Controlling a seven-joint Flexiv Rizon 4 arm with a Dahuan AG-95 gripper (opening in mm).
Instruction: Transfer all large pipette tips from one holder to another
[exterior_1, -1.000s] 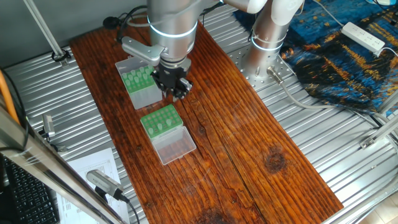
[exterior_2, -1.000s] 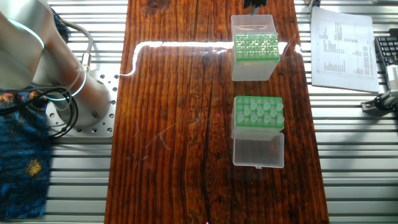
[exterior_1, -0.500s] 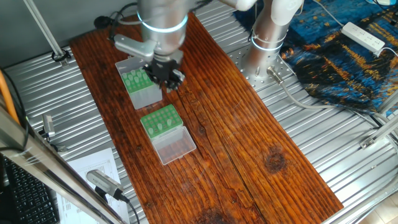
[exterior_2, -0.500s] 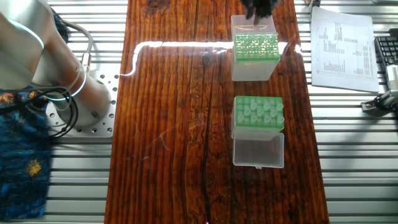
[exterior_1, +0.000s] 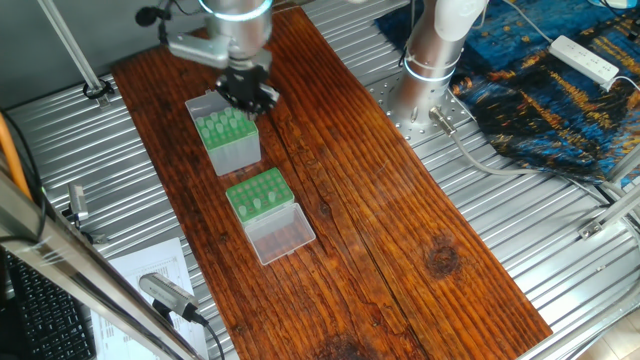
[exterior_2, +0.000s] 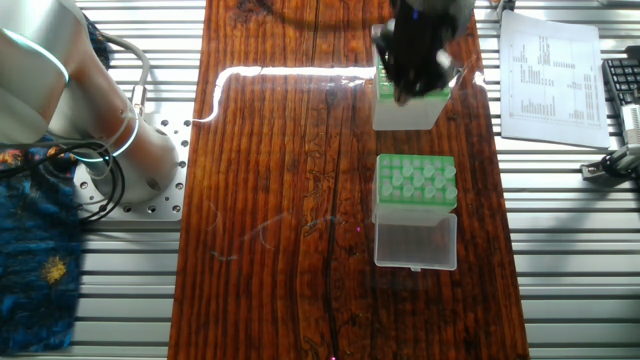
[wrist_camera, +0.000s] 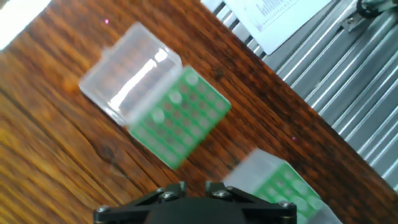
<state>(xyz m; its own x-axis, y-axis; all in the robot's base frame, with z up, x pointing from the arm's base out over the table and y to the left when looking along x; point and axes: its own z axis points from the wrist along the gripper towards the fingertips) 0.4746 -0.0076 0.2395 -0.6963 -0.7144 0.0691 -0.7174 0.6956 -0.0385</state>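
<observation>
The grey-sided holder (exterior_1: 232, 150) (exterior_2: 408, 112) (wrist_camera: 283, 186) stands at the far end of the wooden board, its green top (exterior_1: 222, 126) holding pale large pipette tips. The other green-topped holder (exterior_1: 258, 193) (exterior_2: 416, 180) (wrist_camera: 181, 119) lies nearer, with its clear lid (exterior_1: 281, 235) (exterior_2: 415, 242) (wrist_camera: 127, 78) folded open and several pale tips (exterior_2: 412, 181) standing in its holes. My gripper (exterior_1: 246, 96) (exterior_2: 410, 62) (wrist_camera: 194, 186) hangs high over the gap between the two holders. Only the finger bases show in the hand view, with a narrow gap and nothing seen between them.
A printed paper sheet (exterior_2: 550, 78) (wrist_camera: 273, 15) lies on the ribbed metal bench beside the board. The arm's base (exterior_1: 425, 85) (exterior_2: 140, 165) is bolted down on the other side. A blue patterned cloth (exterior_1: 560, 90) and a power strip (exterior_1: 585, 58) lie further off.
My gripper has moved toward the far end of the board, and now sits high over the gap between the two boxes. Both boxes have stayed put.
</observation>
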